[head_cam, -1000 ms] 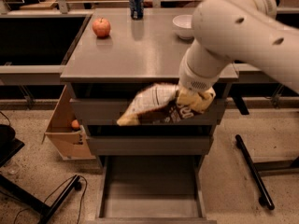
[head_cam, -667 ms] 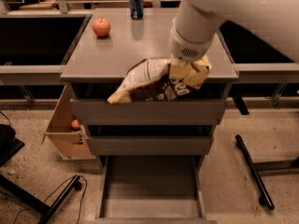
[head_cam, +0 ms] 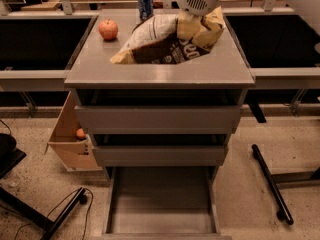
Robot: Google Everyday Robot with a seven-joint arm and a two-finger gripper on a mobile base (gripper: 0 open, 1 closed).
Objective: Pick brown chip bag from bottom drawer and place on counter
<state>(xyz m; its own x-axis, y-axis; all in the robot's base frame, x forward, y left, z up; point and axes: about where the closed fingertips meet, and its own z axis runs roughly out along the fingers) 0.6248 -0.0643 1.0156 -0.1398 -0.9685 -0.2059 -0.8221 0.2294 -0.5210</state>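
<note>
brown chip bag (head_cam: 160, 46): crinkled, dark-brown and tan with a white panel. held over the middle of the desk (head_cam: 215, 71), long axis running left to right. its left tip is low, at or just above the surface; i cannot tell which.
gripper (head_cam: 199, 28): above the far right part of the desk, fingers clamped on the bag's right end, white wrist above.
bottom drawer (head_cam: 160, 204): pulled out on the near side, grey floor showing.
also on the desk: red apple (head_cam: 108, 29), far left; blue can (head_cam: 145, 3), at the far edge just behind the bag.
step in hand, by judgement: setting down.
handling note: lower until the bag's belly lies flat on the bare middle, clear of can and apple and back from the near edge. then part the fingers and lift straight up, so the crinkled film does not drag.
</note>
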